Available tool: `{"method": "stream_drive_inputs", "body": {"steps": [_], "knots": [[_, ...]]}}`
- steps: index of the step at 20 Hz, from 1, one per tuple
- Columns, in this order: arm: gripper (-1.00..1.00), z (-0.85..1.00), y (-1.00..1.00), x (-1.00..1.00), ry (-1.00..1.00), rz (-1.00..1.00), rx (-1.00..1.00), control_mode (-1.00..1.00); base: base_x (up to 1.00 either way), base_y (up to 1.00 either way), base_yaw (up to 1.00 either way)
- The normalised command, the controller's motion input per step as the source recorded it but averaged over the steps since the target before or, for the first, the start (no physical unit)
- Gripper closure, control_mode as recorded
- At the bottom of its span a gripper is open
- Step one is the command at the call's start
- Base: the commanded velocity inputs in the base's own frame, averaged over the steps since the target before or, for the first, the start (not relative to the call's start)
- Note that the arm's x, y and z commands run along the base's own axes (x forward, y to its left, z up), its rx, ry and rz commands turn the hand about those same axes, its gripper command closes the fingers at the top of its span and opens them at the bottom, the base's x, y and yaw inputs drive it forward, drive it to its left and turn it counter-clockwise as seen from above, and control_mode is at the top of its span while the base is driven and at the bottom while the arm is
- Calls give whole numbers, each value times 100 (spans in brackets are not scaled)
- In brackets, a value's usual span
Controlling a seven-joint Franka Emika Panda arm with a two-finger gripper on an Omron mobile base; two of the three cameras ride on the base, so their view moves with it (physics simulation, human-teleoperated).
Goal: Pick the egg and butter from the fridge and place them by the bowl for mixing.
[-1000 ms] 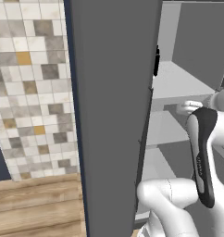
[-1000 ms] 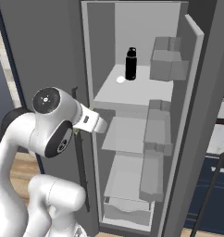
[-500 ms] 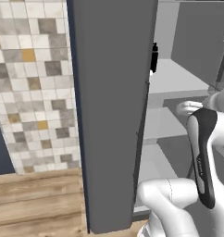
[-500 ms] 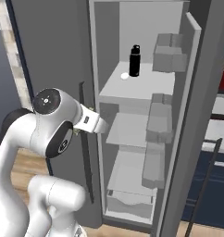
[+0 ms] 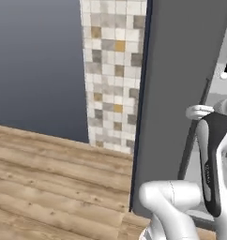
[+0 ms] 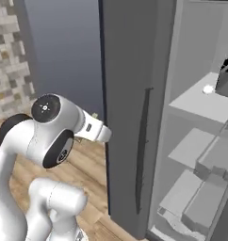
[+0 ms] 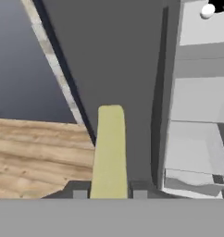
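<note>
A smooth, pale yellow stick of butter (image 7: 109, 152) is being pinched in the claw (image 7: 109, 194) beside the flat grey fridge (image 7: 127, 69), where a round white egg (image 7: 207, 11) is being kept on a shelf

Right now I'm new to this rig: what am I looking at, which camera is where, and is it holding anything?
It is a rendered kitchen with a white robot arm on a base that can drive. Two pictures come from cameras on that base, behind the arm to its left and right, both looking forward. The third comes from a camera on the hand, looking along the gripper.

In front stands the tall grey fridge, with its pale shelves exposed to the right of the grey door panel and its long dark handle. On an upper shelf lies the small white egg, beside a dark object cut off by the frame edge.

In the hand view, the gripper is shut on the butter, a pale yellow stick that juts out from between the two dark fingertips. Wooden floor and a tiled wall lie to the left.
</note>
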Motion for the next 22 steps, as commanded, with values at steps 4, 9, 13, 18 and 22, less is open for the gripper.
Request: {"method": "stream_drive_inputs", "body": {"steps": [4, 9, 13, 18, 22], "knots": [[100, 0, 0, 0, 0, 0, 0, 100, -5, 2, 100], [100, 0, 0, 0, 0, 0, 0, 100, -4, 3, 100], [100, 0, 0, 0, 0, 0, 0, 100, -1, 7, 98], [100, 0, 0, 0, 0, 0, 0, 100, 1, 12, 89], [100, 0, 0, 0, 0, 0, 0, 100, 16, 7, 78]]}}
